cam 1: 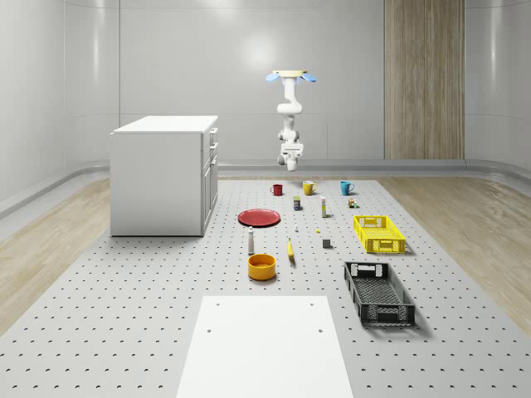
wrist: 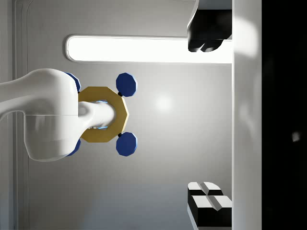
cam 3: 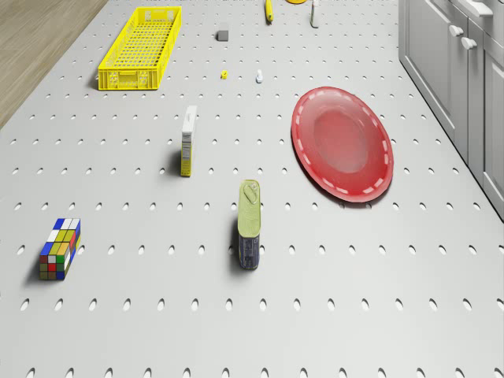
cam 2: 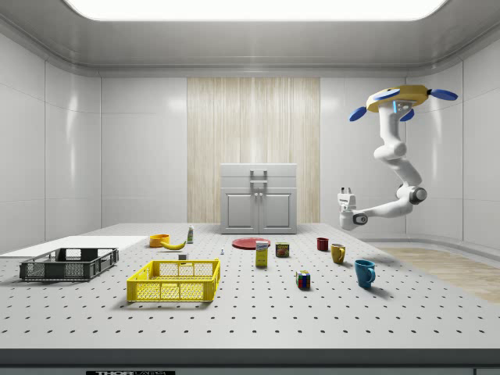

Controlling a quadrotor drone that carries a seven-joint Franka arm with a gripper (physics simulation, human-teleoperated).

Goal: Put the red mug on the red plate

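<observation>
The red mug (cam 1: 277,189) (cam 2: 322,244) stands upright on the perforated table, at the far end of it. The red plate (cam 1: 260,217) (cam 2: 251,243) (cam 3: 342,143) lies flat nearer the cabinet, apart from the mug and with nothing on it. The drone (cam 1: 290,76) (cam 2: 400,98) (wrist: 103,114) hovers high over the table's far end, behind the row of mugs. Its arm hangs down and bends back, so the gripper (cam 1: 291,152) (cam 2: 346,193) (wrist: 205,116) points upward, well above the mugs. It is open and holds nothing.
A yellow mug (cam 1: 309,187) and a blue mug (cam 1: 346,187) stand beside the red one. A can (cam 3: 250,224), a small box (cam 3: 188,140), a Rubik's cube (cam 3: 60,249), a yellow basket (cam 1: 379,233), a black basket (cam 1: 378,292), an orange bowl (cam 1: 261,266) and a white cabinet (cam 1: 164,174) share the table.
</observation>
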